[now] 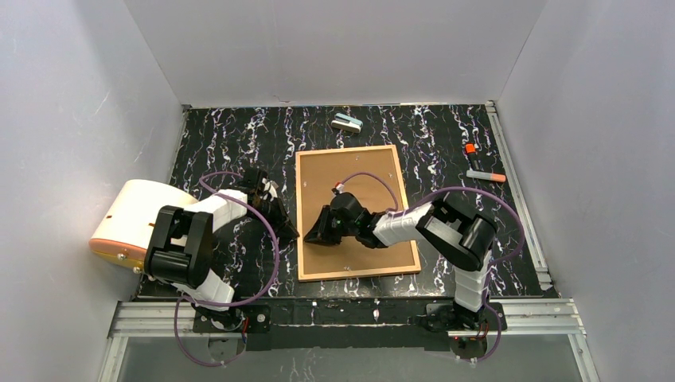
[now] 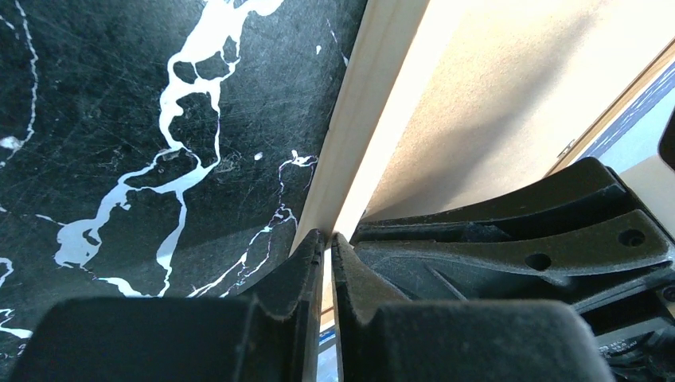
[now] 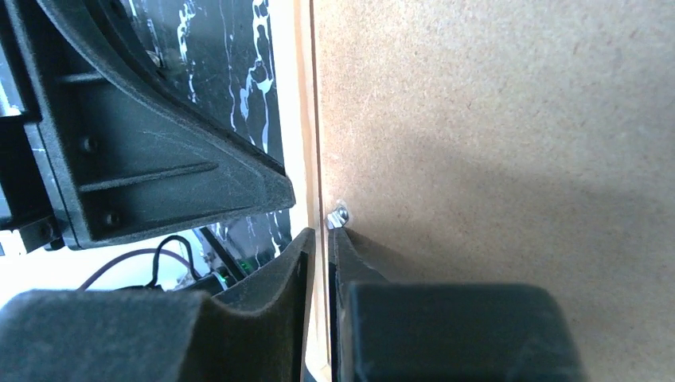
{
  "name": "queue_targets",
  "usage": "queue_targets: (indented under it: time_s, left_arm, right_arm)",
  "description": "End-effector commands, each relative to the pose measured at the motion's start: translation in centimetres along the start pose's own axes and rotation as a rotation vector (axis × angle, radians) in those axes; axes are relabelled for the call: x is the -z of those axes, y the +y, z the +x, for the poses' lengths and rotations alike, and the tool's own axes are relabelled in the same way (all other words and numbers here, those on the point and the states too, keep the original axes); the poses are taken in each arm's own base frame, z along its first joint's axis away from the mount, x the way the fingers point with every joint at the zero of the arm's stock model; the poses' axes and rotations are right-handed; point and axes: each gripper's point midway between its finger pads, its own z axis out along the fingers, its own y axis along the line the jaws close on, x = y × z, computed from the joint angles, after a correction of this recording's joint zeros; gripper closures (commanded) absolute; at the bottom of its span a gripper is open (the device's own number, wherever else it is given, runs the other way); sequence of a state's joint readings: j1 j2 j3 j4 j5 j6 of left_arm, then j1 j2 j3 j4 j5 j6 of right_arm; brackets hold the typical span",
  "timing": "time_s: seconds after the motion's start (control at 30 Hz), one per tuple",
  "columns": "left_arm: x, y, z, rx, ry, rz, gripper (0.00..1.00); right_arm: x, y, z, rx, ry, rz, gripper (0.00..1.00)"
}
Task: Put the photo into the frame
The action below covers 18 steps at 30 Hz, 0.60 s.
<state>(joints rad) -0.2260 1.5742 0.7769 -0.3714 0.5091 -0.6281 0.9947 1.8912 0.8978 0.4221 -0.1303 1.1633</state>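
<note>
The frame [image 1: 358, 273] lies face down on the black marbled table, with the brown backing board [image 1: 350, 171] filling it. The photo is out of view. My left gripper [image 1: 288, 233] comes in from the left and my right gripper [image 1: 312, 236] from the right. Both tips meet at the frame's left border, near its lower end. In the left wrist view the left gripper [image 2: 328, 237] is shut, its tips on the light-wood border [image 2: 362, 103]. In the right wrist view the right gripper [image 3: 321, 232] stands barely open over the border [image 3: 302, 95], one tip against a small metal tab [image 3: 339, 215].
A teal and white stapler-like item [image 1: 347, 122] lies behind the frame. A small red-capped piece [image 1: 470, 149] and an orange-tipped marker [image 1: 485, 175] lie at the right. A white and orange rounded object [image 1: 131, 223] sits at the left edge. White walls surround the table.
</note>
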Motion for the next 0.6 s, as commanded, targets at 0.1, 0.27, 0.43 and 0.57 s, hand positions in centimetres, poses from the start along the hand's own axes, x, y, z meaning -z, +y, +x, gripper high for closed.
queue_targets:
  time_s: [0.1, 0.27, 0.43, 0.57]
  left_arm:
    - [-1.4, 4.4, 2.6, 0.006, 0.081, -0.175, 0.95]
    - [-1.4, 4.8, 2.1, -0.022, 0.055, -0.193, 0.97]
    - [-1.3, 4.1, 1.0, -0.057, 0.009, -0.174, 0.89]
    - [-0.9, 2.2, -1.0, -0.091, -0.057, -0.121, 0.69]
  right_arm:
    - [0.7, 3.1, -1.3, -0.019, -0.071, -0.145, 0.79]
    - [2.0, 3.9, -2.2, -0.021, -0.122, -0.197, 0.79]
    - [2.8, 1.5, -3.8, -0.025, -0.174, -0.038, 0.78]
    - [3.4, -0.4, -6.4, -0.036, -0.221, 0.05, 0.7]
